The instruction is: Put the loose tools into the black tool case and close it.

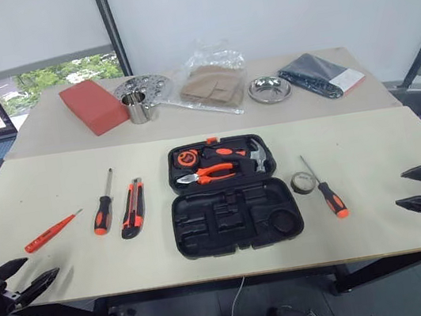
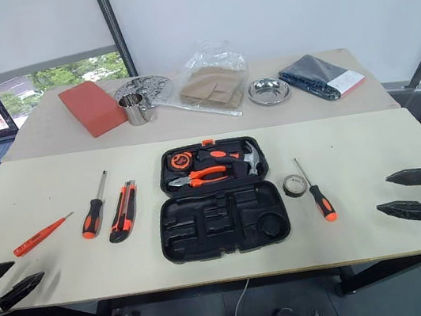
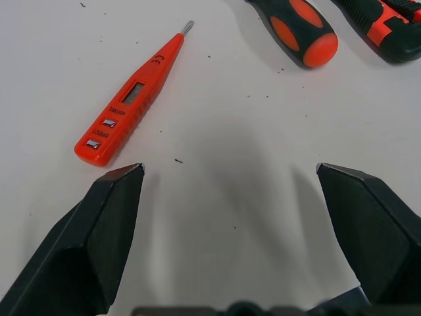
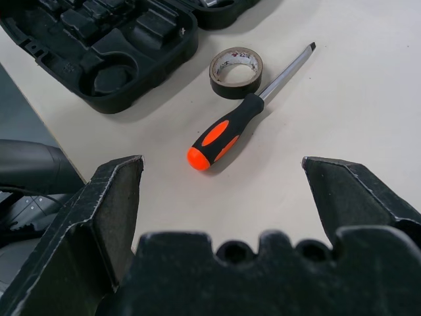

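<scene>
Nothing has gone into the black tool case (image 1: 234, 206) yet, so by my reading the task is at its very start. The case lies open flat on the worktop (image 1: 368, 141), midway between the two grippers and well apart from both; its far half holds pliers and a hammer, while the recesses of the near half are bare. The left gripper (image 1: 31, 279) hovers at the worktop's near left edge with its fingers spread wide and empty; the red tester screwdriver (image 3: 131, 99) lies just ahead of them, and beyond it, toward the case, a black-and-orange screwdriver (image 1: 103, 205) and the utility knife (image 1: 132, 208) lie side by side. The right gripper (image 1: 412, 188) hangs at the near right edge, its fingers likewise wide apart and holding nothing; the second screwdriver (image 4: 227, 135) lies just ahead of them with the grey tape roll (image 4: 236, 71) touching its shaft, nearer the case. All five loose tools remain to be stowed, then the lid closed and latched.
</scene>
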